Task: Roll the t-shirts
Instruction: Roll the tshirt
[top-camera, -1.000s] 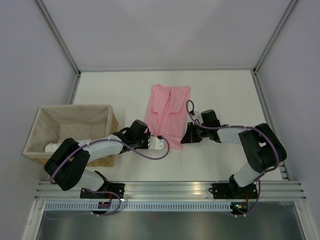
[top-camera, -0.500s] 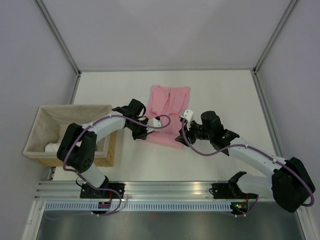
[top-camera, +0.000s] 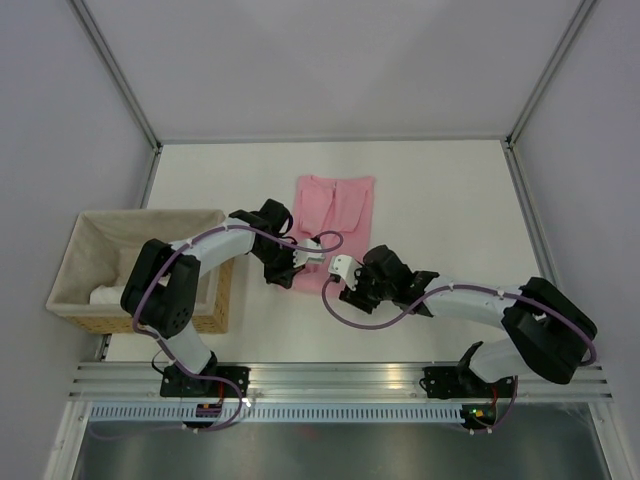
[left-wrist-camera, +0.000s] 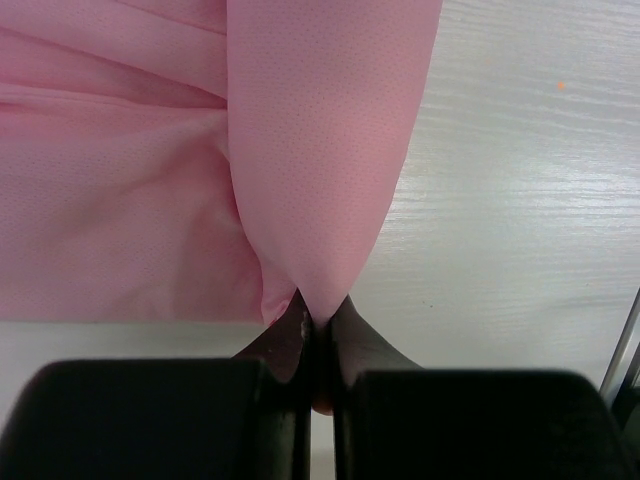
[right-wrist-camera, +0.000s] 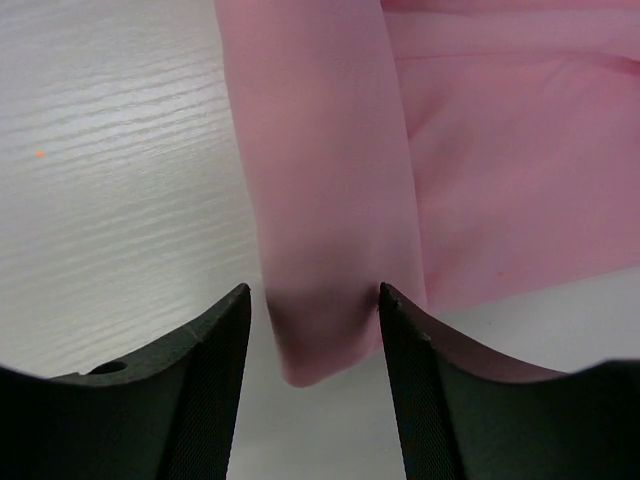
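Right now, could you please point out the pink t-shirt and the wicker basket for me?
pink t-shirt (top-camera: 335, 210), top view, middle of the folded cloth.
wicker basket (top-camera: 150, 213), top view, its far rim.

Left arm: reaches forward from its base, elbow raised, forearm angled to the right, wrist pitched down. Left gripper (left-wrist-camera: 318, 318): jaws closed tip to tip, pinching a gathered edge of the t-shirt (left-wrist-camera: 330, 150). Right arm: stretched low and leftward, forearm near level. Right gripper (right-wrist-camera: 313, 305): jaws apart, straddling a fold of the same t-shirt. The two grippers sit near each other.
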